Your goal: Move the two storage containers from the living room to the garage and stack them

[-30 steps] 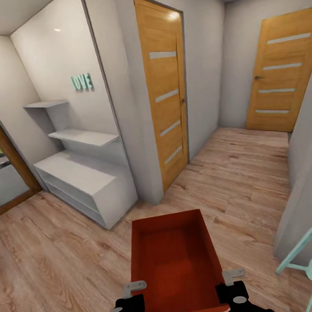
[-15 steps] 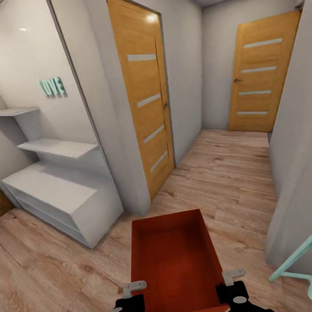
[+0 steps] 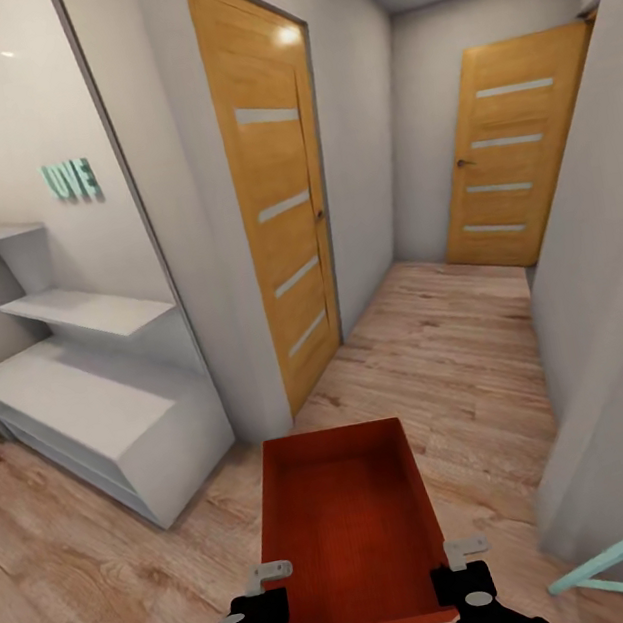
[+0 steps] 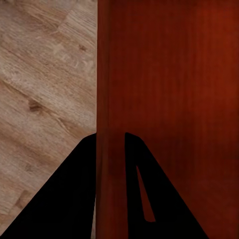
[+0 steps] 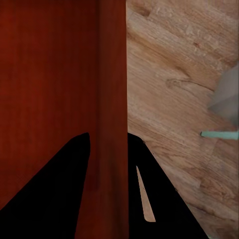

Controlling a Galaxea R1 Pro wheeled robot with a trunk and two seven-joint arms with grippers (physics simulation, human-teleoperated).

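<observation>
I carry one empty storage container (image 3: 348, 528): left tool (image 3: 265, 591) pinches its left wall, right tool (image 3: 458, 566) its right wall, above the wood-plank floor (image 3: 93, 581).

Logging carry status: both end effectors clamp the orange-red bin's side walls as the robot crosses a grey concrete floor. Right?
Not quite. The floor is light wood plank, as the head view shows. The left end effector and right end effector do clamp the orange-red bin by its side walls.

Orange-red storage container (image 3: 348, 528), light wood-plank floor (image 3: 95, 591)
</observation>
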